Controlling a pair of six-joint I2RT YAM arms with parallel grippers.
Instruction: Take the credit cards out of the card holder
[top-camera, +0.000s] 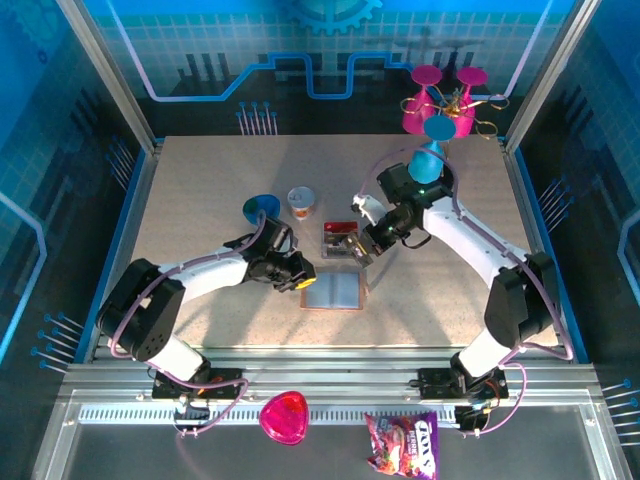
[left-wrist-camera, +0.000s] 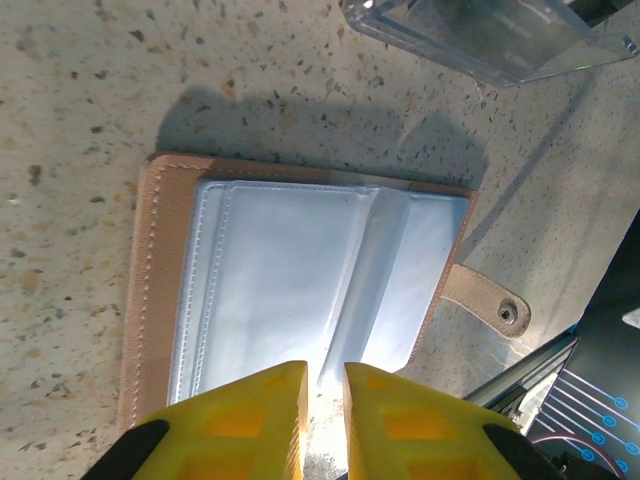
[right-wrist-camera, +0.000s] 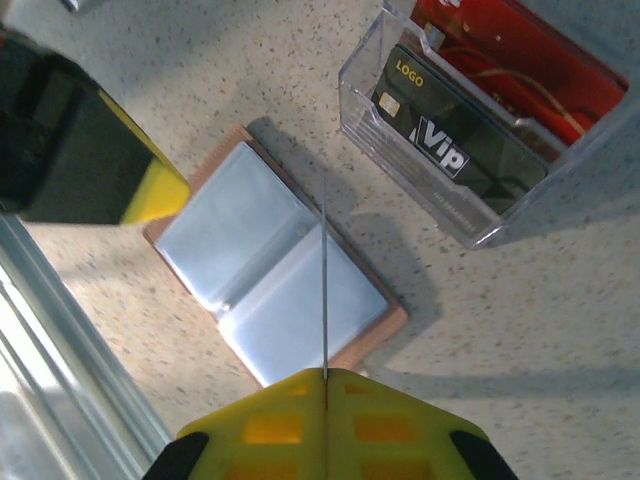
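The card holder (top-camera: 331, 291) lies open and flat on the table, tan leather outside, blue-grey lining up (left-wrist-camera: 290, 270) (right-wrist-camera: 270, 270). Its snap strap (left-wrist-camera: 495, 303) sticks out to one side. My left gripper (top-camera: 298, 281) (left-wrist-camera: 324, 375) hovers over the holder's edge with a narrow gap between its jaws and nothing in it. My right gripper (top-camera: 363, 253) (right-wrist-camera: 325, 375) is shut on a thin credit card (right-wrist-camera: 324, 280), seen edge-on above the holder's fold. Two more cards stand in a clear plastic container (right-wrist-camera: 480, 130): a dark "VIP" card (right-wrist-camera: 440, 150) and a red one (right-wrist-camera: 520, 50).
The clear container (top-camera: 341, 241) (left-wrist-camera: 490, 35) stands just behind the holder. A blue bowl (top-camera: 262, 207) and a small cup (top-camera: 301, 202) sit back left, pink and blue goblets on a rack at the back right. A metal rail (right-wrist-camera: 60, 330) runs along the near table edge.
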